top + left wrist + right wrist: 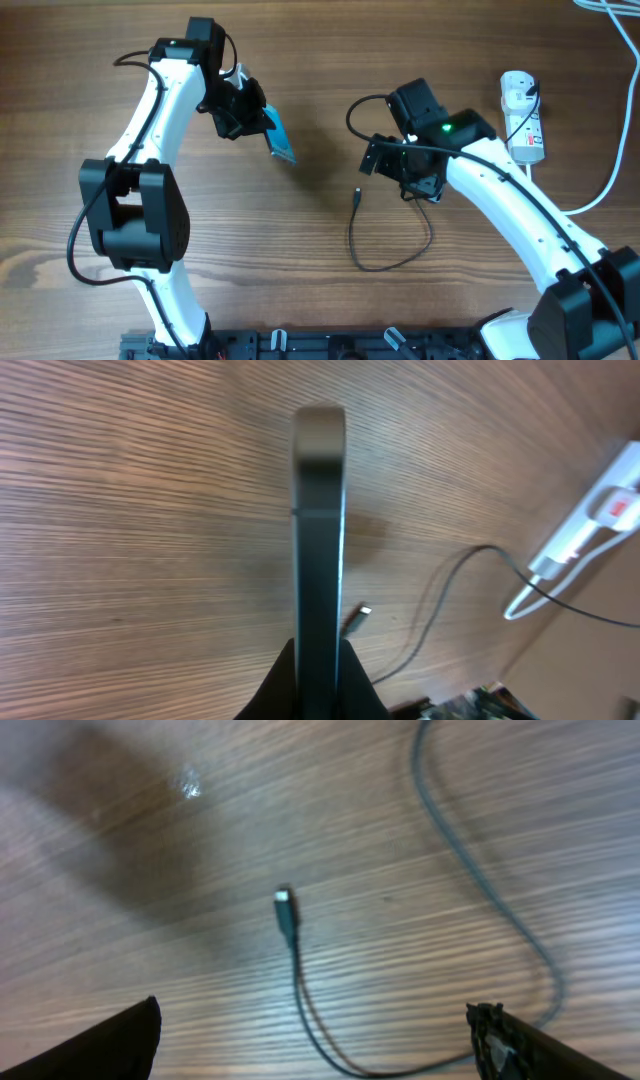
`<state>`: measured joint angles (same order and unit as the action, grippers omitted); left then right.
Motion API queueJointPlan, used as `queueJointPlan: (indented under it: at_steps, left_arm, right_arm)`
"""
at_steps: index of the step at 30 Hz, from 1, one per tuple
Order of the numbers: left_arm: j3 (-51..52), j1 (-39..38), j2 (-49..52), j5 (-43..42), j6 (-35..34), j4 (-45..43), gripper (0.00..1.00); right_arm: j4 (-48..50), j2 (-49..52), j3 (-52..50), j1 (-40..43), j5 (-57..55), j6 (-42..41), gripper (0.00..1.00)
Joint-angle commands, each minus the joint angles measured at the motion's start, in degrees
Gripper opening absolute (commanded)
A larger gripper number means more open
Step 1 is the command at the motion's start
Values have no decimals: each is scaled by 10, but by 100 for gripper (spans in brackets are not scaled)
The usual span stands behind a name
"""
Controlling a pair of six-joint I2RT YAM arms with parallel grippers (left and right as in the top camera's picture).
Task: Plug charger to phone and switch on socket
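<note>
My left gripper [262, 125] is shut on the phone [281, 142], a flat cyan-screened smartphone held on edge above the table. In the left wrist view the phone [319, 540] shows as a thin dark edge rising from between the fingers [320, 685]. The charger, a thin black cable [400, 262], loops on the table, its plug tip [357, 197] lying free. My right gripper [400, 172] is open above the cable; in the right wrist view the plug tip [285, 910] lies beyond the spread fingers [320, 1040]. The socket [523, 116] is a white power strip at the far right.
A thick white cord [625, 100] runs from the power strip along the right edge. The power strip also shows in the left wrist view [590, 530]. A black rail [330, 345] borders the table's near edge between the two arm bases.
</note>
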<state>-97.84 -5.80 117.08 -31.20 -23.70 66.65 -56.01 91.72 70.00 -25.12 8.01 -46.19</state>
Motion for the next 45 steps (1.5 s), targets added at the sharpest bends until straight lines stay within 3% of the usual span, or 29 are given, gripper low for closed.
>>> queueJointPlan:
  at_steps: [1,4,10,12,13,17,20,29,33,45]
  left_arm:
    - [-2,9,-37,-43,3,-17,4]
    - [-2,12,-109,-34,14,-21,4]
    - [-2,12,-223,238,-53,-4,4]
    - [0,12,-220,262,-52,12,4]
    - [1,12,-217,262,-51,16,4]
    - [1,12,-216,255,-50,16,4]
    - [1,12,-216,199,-16,13,4]
    - [1,12,-214,200,-16,-9,4]
    - [2,12,-214,201,-16,-12,4]
    - [28,12,-214,201,-21,-24,4]
  right_arm:
    - [32,0,-37,-2,45,-4,100]
    - [61,17,-58,-16,45,-4,99]
    - [80,62,-57,-82,38,-23,85]
    - [80,64,-57,-84,13,-43,65]
    - [80,64,-57,-84,1,-50,61]
    - [94,64,-57,-84,-25,-65,61]
    - [119,81,-59,-85,-24,-70,61]
    - [125,129,-58,-85,-2,-63,61]
    - [127,129,-59,-85,-16,-81,42]
    - [153,174,-59,-124,-66,-80,40]
